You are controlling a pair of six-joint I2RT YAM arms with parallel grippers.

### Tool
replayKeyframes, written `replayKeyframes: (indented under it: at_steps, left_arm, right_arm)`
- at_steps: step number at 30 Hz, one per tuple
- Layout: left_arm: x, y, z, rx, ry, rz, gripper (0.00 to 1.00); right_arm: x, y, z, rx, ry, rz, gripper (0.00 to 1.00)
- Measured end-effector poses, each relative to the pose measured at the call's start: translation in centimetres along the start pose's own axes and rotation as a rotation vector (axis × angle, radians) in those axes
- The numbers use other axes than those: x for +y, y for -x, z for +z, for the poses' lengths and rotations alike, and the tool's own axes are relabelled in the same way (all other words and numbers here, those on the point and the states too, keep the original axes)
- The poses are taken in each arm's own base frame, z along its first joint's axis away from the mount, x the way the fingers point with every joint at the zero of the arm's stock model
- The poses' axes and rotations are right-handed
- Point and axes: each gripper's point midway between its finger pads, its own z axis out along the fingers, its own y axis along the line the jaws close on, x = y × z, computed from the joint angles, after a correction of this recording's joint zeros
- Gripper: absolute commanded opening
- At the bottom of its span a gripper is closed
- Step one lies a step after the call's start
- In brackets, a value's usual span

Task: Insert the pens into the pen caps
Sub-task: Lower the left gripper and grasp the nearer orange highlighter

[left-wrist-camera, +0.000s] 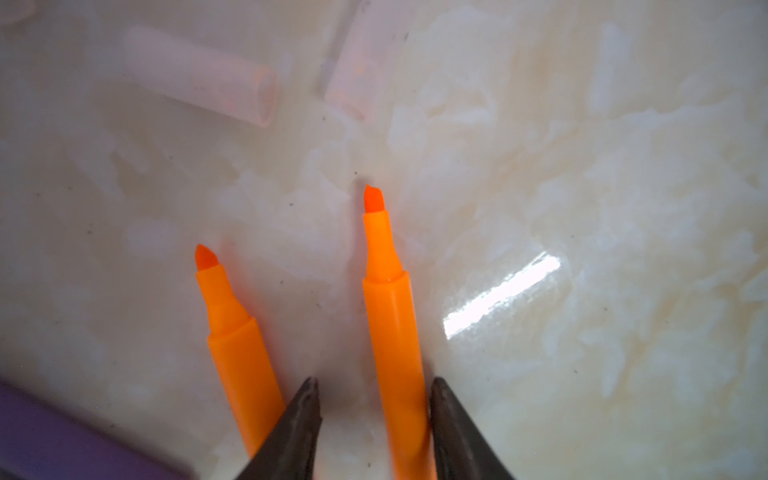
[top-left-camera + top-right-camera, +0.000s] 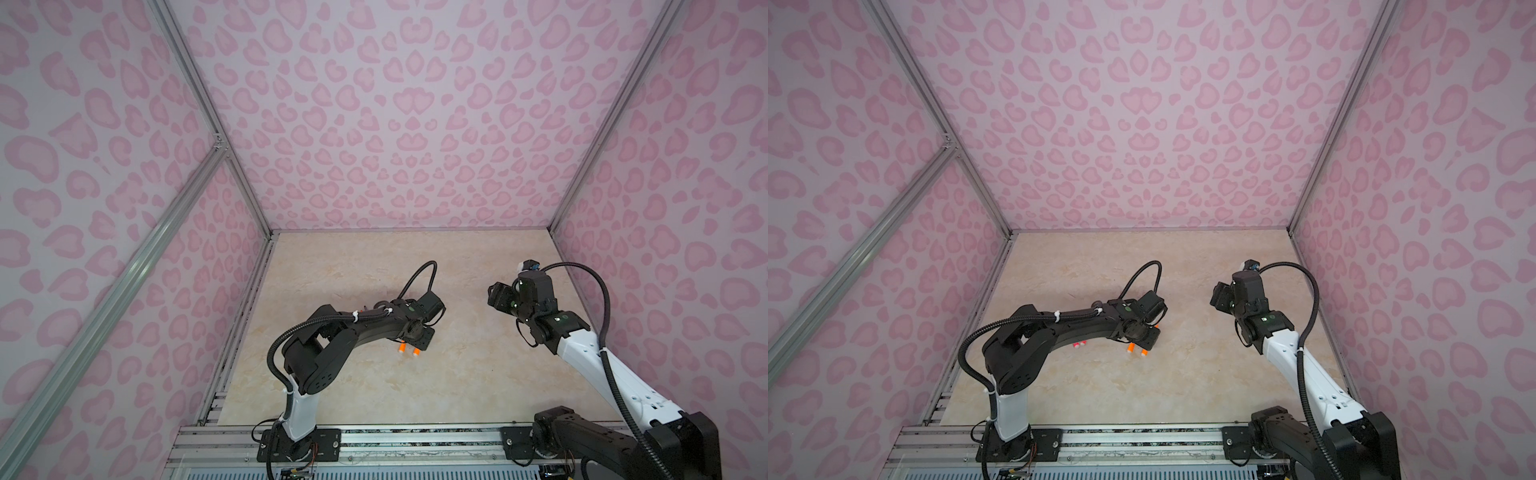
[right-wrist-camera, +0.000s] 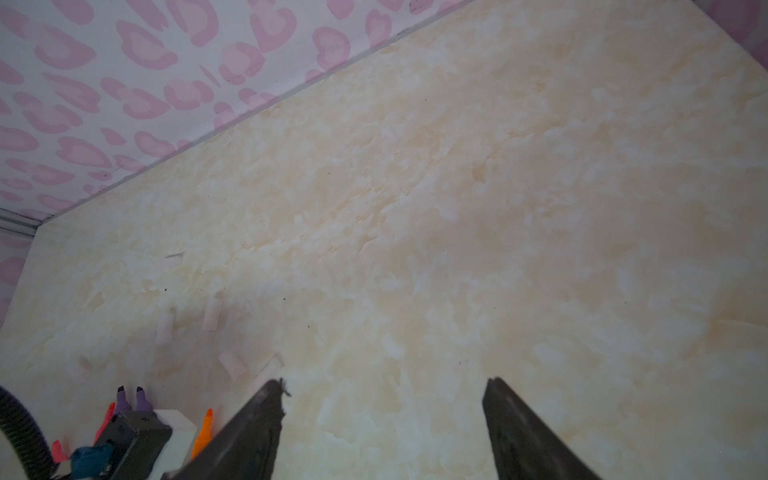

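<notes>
Two orange pens lie side by side on the beige table, tips bare. My left gripper (image 1: 375,385) is low over them and open, its jaws straddling one orange pen (image 1: 395,332); that pen rests against one finger with a gap to the other. The second orange pen (image 1: 237,345) lies just outside the jaws. Their white ends (image 2: 408,350) poke out from under the left wrist in both top views. Two clear pen caps (image 1: 208,70) lie beyond the tips. My right gripper (image 3: 384,386) hangs open and empty above the table; several caps (image 3: 212,313) and purple pen tips (image 3: 131,399) show there.
A purple pen (image 1: 62,440) lies close beside the orange ones. Pink-red pen ends (image 2: 1080,343) peek out under the left arm. Pink patterned walls (image 2: 415,124) close in the table on three sides. An aluminium rail (image 2: 415,436) carrying both arm bases runs along the front.
</notes>
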Motion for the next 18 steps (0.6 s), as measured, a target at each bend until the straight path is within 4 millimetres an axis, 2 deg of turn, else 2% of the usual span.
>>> replayKeyframes:
  at_steps: [18]
  left_arm:
    - [0.07, -0.30, -0.04, 0.032, 0.011, -0.015, 0.38]
  right_arm:
    - [-0.13, 0.07, 0.00, -0.004, -0.008, 0.000, 0.77]
